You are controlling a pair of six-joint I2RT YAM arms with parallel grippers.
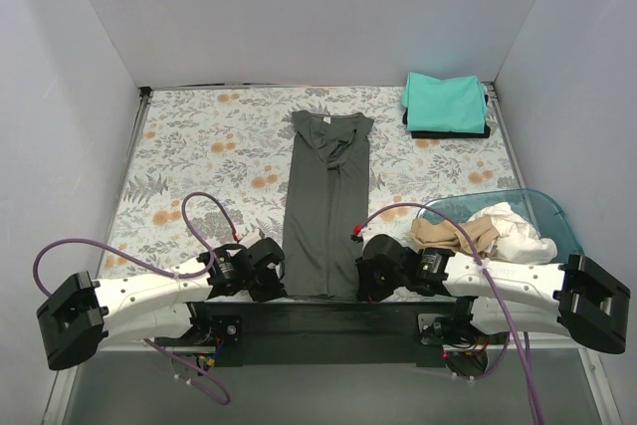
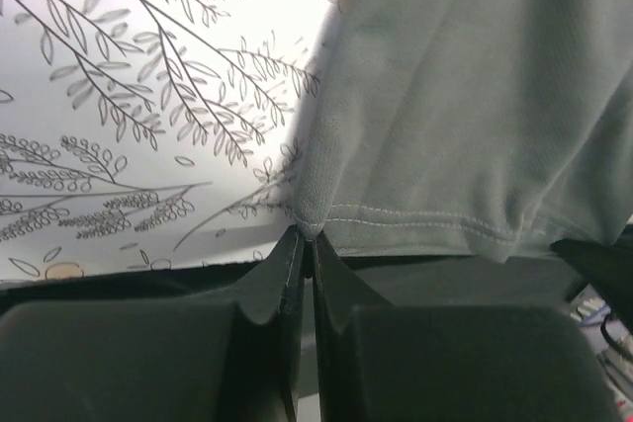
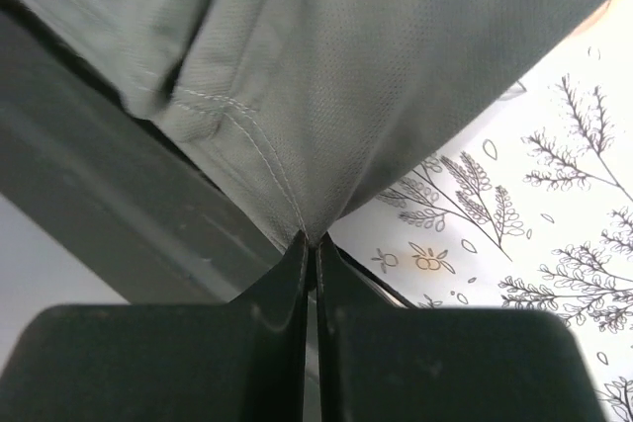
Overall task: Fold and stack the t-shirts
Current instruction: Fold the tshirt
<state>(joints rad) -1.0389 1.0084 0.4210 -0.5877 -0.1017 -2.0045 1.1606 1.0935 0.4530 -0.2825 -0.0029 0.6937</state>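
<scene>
The dark grey t-shirt (image 1: 326, 206), folded into a long strip, lies left of the blue basin (image 1: 545, 211). The left gripper (image 2: 305, 239) and right gripper (image 3: 312, 242) each pinch a near hem corner. It looks light and limp, so the corners suit lifting it. How its under-layers lie is hidden

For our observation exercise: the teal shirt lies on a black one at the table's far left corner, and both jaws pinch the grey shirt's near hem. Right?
The corner is wrong: the top external view shows the teal shirt on the black shirt at the far right corner. Both jaws do pinch the grey shirt's near hem.
</scene>
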